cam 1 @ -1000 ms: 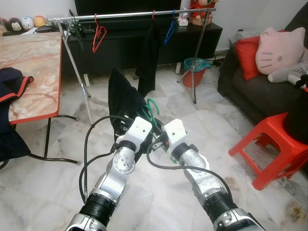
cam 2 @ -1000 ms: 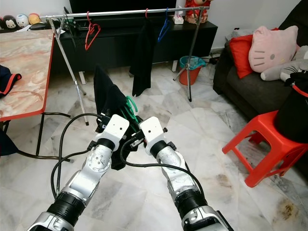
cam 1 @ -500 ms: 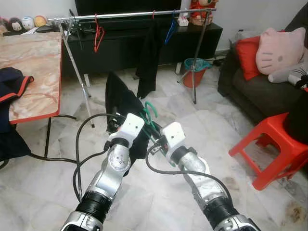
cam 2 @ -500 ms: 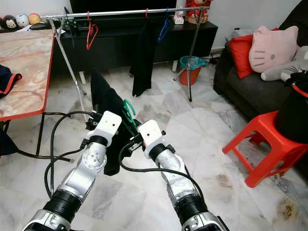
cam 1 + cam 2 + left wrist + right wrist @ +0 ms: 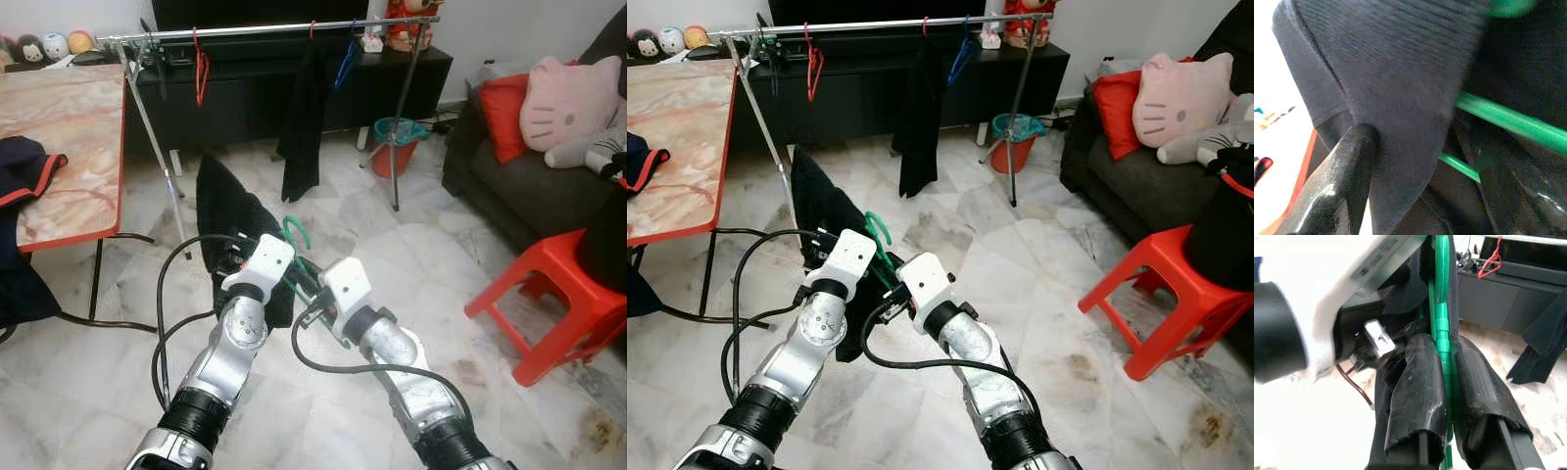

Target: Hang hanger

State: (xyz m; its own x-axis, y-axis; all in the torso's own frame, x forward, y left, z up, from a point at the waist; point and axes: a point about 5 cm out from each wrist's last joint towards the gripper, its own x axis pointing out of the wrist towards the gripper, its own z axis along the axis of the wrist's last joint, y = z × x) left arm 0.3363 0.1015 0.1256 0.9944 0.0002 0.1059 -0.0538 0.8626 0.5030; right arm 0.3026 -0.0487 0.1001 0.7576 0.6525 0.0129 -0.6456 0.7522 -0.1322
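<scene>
A green hanger (image 5: 294, 231) carries a black garment (image 5: 227, 208), held low in front of me over the marble floor. My right gripper (image 5: 1447, 377) is shut on one green arm of the hanger, which runs between its black fingers (image 5: 1418, 382). My left gripper (image 5: 1425, 166) grips the hanger's green bars under the cloth, and the garment drapes over one finger (image 5: 1347, 166). In the eye views both wrists (image 5: 294, 279) meet just below the hook. The silver rail (image 5: 265, 29) stands well beyond them, at the far side of the room.
On the rail hang a red hanger (image 5: 200, 73), a black garment (image 5: 304, 117) and a blue hanger (image 5: 345, 61). A marble-topped table (image 5: 59, 137) stands left. A red stool (image 5: 554, 294) and dark sofa (image 5: 529, 171) are right; a bucket (image 5: 397, 142) sits by the rack's leg.
Both arms have carried the hanger and garment to the left and slightly toward me. The grips look unchanged.
</scene>
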